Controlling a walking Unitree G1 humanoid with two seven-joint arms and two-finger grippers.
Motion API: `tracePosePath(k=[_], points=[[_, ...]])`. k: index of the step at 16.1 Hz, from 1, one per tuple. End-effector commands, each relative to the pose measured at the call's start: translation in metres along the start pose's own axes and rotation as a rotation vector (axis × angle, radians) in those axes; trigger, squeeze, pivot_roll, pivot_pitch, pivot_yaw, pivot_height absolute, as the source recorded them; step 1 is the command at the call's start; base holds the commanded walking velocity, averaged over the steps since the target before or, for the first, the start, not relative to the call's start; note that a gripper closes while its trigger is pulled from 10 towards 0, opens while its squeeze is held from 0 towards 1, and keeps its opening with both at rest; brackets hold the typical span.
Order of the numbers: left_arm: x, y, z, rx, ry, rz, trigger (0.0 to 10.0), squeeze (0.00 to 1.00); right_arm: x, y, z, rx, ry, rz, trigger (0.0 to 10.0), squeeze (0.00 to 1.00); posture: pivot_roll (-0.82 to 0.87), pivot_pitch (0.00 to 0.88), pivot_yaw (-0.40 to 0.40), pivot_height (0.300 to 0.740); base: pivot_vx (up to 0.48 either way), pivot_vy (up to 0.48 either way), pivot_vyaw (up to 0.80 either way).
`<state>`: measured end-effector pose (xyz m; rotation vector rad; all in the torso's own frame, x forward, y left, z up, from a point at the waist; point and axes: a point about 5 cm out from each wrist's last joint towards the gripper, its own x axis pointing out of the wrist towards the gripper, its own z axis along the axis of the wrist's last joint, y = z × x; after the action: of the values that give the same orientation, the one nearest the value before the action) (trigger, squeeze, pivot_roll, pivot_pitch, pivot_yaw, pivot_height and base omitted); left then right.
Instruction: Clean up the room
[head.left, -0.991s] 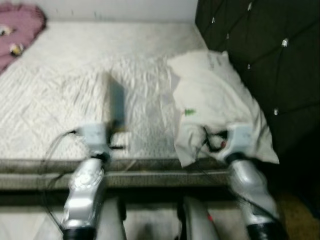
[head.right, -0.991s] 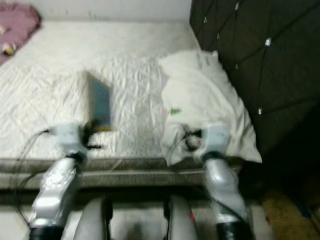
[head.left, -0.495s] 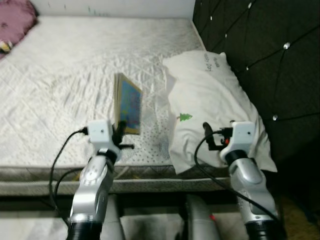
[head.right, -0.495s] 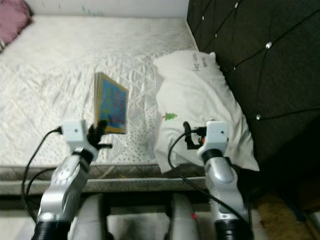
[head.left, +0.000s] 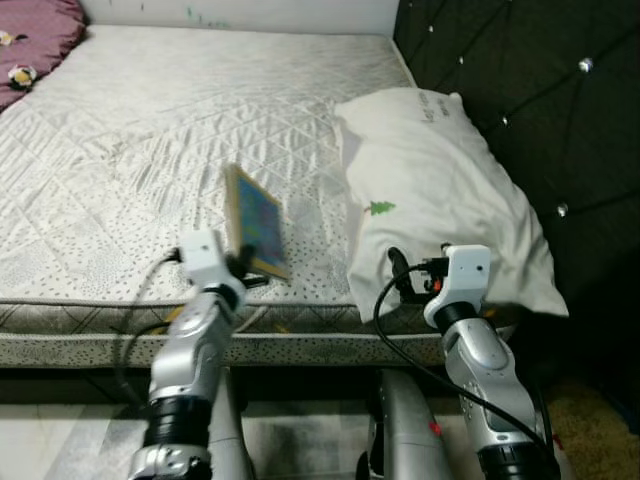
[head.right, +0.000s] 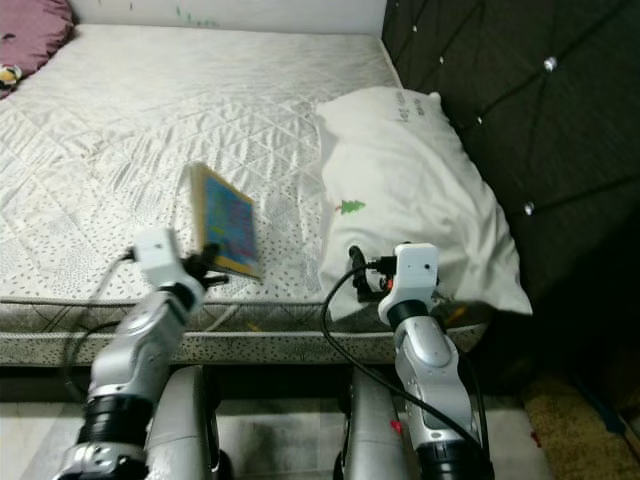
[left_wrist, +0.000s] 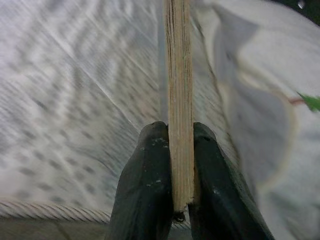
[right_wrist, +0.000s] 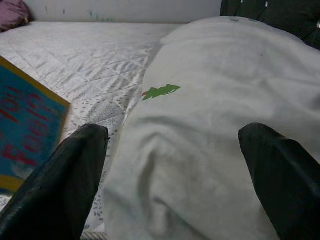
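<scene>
From the head views, the left gripper (head.left: 243, 268) holds a book (head.left: 255, 222) upright by its lower edge, above the near edge of the bed (head.left: 150, 130), just beside the pillow (head.left: 440, 190). It looks like setting it down comes next, which calls for a steady clamp until it rests.

The left wrist view shows both fingers (left_wrist: 145, 195) pinching its pale edge.

In the right wrist view, the right gripper (right_wrist: 172, 165) gapes empty before the pillow; the cover is blue, yellow-bordered, red-lettered.

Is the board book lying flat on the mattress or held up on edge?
Held on edge. The left hand is shut on the board book, its cover standing above the mattress.
</scene>
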<state>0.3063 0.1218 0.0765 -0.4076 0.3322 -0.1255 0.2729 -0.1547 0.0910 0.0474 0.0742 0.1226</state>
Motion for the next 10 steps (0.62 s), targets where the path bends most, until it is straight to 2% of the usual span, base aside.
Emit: tracePosePath(k=[1, 3, 4, 6, 7, 10], points=[[0.008, -0.017, 0.0, -0.069, 0.041, -0.091, 10.0, 0.0, -0.002, -0.005, 0.012, -0.013, -0.038, -0.022, 10.0, 0.0, -0.07, 0.043, -0.028, 0.549, 0.0, 0.0, 0.0], [0.013, -0.027, -0.006, -0.178, 0.119, -0.136, 10.0, 0.0, -0.009, -0.008, 0.018, -0.018, -0.047, -0.017, 10.0, 0.0, -0.09, 0.049, -0.031, 0.549, 0.0, 0.0, 0.0], [0.014, -0.029, -0.009, -0.193, 0.15, -0.143, 10.0, 0.0, -0.013, -0.009, 0.02, -0.022, -0.047, -0.009, 10.0, 0.0, -0.09, 0.05, -0.031, 0.549, 0.0, 0.0, 0.0], [0.015, -0.037, -0.018, -0.272, 0.23, -0.171, 10.0, 0.0, -0.028, -0.016, 0.023, -0.04, -0.036, -0.006, 10.0, 0.0, -0.12, 0.058, -0.035, 0.549, 0.0, 0.0, 0.0], [0.017, -0.041, -0.019, -0.297, 0.265, -0.199, 10.0, 0.0, -0.039, -0.025, 0.02, -0.067, -0.011, -0.016, 10.0, 0.0, -0.13, 0.063, -0.037, 0.549, 0.0, 0.0, 0.0], [0.021, -0.037, -0.019, -0.273, 0.281, -0.19, 10.0, 0.0, -0.056, -0.042, 0.017, -0.102, 0.029, -0.053, 10.0, 0.0, -0.15, 0.068, -0.041, 0.549, 0.0, 0.0, 0.0]])
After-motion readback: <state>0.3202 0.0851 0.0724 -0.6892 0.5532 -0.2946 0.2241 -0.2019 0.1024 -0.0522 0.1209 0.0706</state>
